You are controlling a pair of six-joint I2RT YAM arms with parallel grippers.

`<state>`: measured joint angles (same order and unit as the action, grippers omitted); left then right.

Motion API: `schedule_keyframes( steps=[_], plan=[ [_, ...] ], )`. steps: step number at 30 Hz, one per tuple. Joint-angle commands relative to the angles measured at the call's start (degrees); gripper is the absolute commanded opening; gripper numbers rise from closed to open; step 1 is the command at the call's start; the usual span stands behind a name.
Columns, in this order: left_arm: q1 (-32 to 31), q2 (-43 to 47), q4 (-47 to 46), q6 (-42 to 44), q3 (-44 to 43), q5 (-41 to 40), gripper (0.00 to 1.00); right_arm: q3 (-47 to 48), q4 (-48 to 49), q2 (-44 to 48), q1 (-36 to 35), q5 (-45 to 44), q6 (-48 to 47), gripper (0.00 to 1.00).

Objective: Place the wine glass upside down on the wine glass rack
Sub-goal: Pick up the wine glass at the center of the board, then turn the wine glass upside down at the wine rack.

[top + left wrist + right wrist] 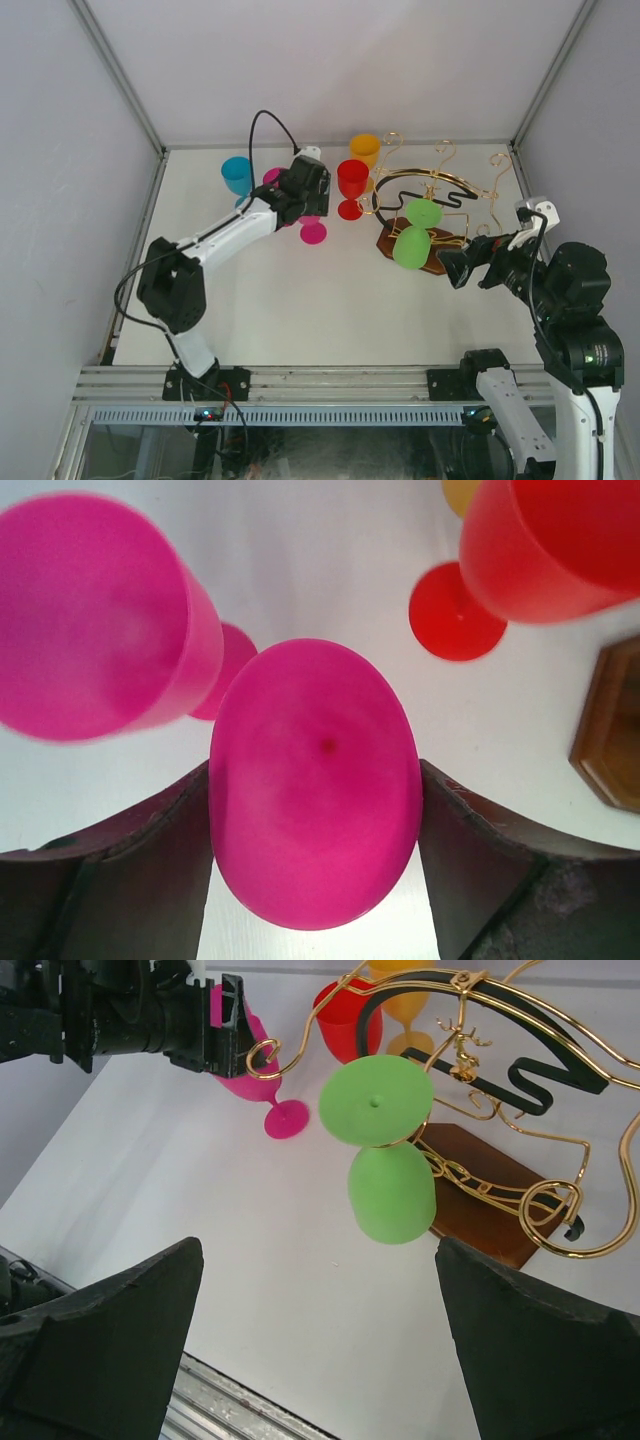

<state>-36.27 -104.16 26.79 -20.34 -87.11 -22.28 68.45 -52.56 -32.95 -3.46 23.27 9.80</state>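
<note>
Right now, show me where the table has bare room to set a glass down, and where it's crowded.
Free: the broad near-middle of the table, bordered by the left arm, the open right claw and the front rail. Crowded: the back, where the left claw grips a pink glass beside the red glass, yellow glass and rack.

No text, label, brand, number or sign can be read in any view. No lettering is seen on the wine glass rack [470,1070], the pink wine glass [315,780] or the green wine glass [385,1150]. A small green spot on the right arm [592,356] in the top view is possibly an indicator light rather than a marking; it is too small to be made out.
</note>
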Motion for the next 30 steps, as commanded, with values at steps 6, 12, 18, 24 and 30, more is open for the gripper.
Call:
schedule_keyframes(
  steps=[6, 12, 18, 24, 30],
  plan=[
    [-6.3, 21.8, -8.1, 1.8, 15.7, -1.9, 0.64, 2.0, 1.7, 0.9, -2.1, 0.0, -2.2, 1.00],
    [-7.5, 37.8, -12.1, 2.7, 28.4, 1.9, 0.55, 2.0, 4.8, 0.8, -2.1, 3.2, 6.3, 1.00],
    [-7.5, 53.5, -12.9, 3.6, 35.5, 5.5, 0.53, 2.0, 9.0, 0.9, -4.5, 1.2, 14.5, 0.98],
    [-7.5, 64.3, -11.6, 4.5, 36.6, 8.7, 0.51, -2.2, 16.0, 0.3, -14.1, -3.9, 21.6, 0.95],
    [-7.5, 71.6, -12.3, 4.4, 36.6, 11.5, 0.50, -6.0, 28.1, -2.0, -30.2, -16.7, 27.0, 0.91]
  ],
)
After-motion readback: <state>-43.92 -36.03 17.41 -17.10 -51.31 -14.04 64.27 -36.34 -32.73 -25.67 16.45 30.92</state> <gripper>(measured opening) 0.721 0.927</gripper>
